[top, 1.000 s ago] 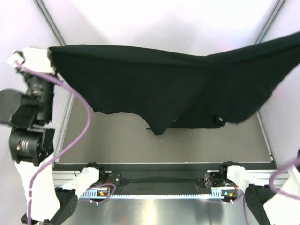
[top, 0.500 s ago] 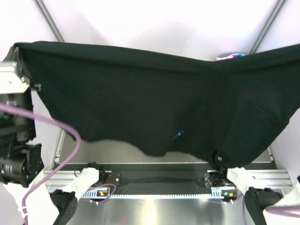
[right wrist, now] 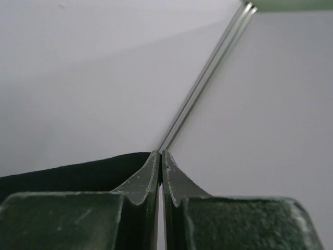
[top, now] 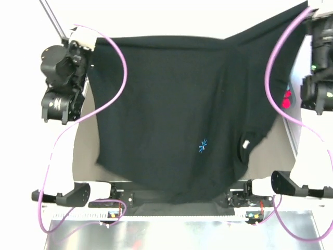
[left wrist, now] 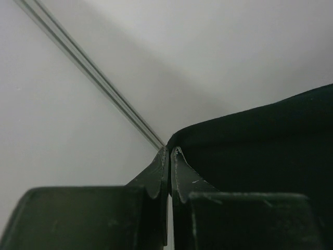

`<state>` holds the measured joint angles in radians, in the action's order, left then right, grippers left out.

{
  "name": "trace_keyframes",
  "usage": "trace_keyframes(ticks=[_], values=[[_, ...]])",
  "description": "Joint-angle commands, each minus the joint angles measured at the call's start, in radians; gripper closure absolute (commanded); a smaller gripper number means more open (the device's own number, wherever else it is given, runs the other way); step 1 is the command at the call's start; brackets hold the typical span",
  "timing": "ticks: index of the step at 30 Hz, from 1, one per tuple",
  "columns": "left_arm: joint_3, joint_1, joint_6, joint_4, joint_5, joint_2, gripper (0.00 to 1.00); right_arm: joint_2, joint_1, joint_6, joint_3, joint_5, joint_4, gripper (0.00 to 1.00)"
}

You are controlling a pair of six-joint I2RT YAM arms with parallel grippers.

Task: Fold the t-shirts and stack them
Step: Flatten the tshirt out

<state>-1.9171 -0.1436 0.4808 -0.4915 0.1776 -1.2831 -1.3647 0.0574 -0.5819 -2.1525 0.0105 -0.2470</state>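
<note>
A black t-shirt [top: 177,109] with a small blue mark hangs spread between both arms above the table. My left gripper [top: 88,39] is shut on its upper left corner; in the left wrist view the jaws [left wrist: 170,152] are pressed together with black cloth [left wrist: 260,135] coming out to the right. My right gripper [top: 310,9] is shut on the upper right corner, held high at the frame's top; in the right wrist view the jaws [right wrist: 160,154] pinch black cloth [right wrist: 67,174] that runs off to the left. The shirt's lower hem drapes over the table's near edge.
The grey table [top: 86,151] shows at the left and right of the shirt. Metal frame posts [top: 52,18] stand at the back corners. A red object [top: 285,99] shows at the right beside the right arm. The arm bases and rail [top: 171,208] lie along the near edge.
Both arms have swung the shirt back over the table; the left gripper moved in from the far left, and the shirt hangs lower and longer, with its hem now at the near edge.
</note>
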Motion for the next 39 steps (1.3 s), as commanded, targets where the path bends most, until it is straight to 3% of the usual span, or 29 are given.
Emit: trace_keyframes(ticks=[1, 6, 23, 27, 32, 35, 39], values=[[-0.022, 0.007, 0.001, 0.080, 0.042, 0.031, 1.00, 0.094, 0.018, 0.025, -0.003, 0.037, 0.057, 1.00], [0.044, 0.007, 0.015, 0.146, 0.034, 0.109, 1.00, 0.202, 0.018, 0.044, 0.088, 0.031, 0.043, 1.00], [0.076, 0.006, 0.073, 0.113, 0.034, 0.392, 1.00, 0.492, 0.018, -0.002, 0.036, 0.016, -0.127, 1.00], [0.000, -0.007, 0.139, 0.125, 0.088, 0.348, 1.00, 0.474, 0.018, -0.047, -0.021, 0.022, -0.114, 1.00], [-0.140, -0.120, 0.225, 0.117, 0.201, 0.231, 1.00, 0.353, 0.016, -0.068, -0.122, 0.026, -0.043, 1.00], [-0.123, -0.145, 0.275, 0.168, 0.218, 0.171, 1.00, 0.281, 0.016, -0.067, -0.130, 0.025, -0.014, 1.00], [-0.047, -0.145, 0.266, 0.209, 0.211, 0.127, 1.00, 0.237, 0.016, -0.055, -0.015, 0.002, 0.058, 1.00]])
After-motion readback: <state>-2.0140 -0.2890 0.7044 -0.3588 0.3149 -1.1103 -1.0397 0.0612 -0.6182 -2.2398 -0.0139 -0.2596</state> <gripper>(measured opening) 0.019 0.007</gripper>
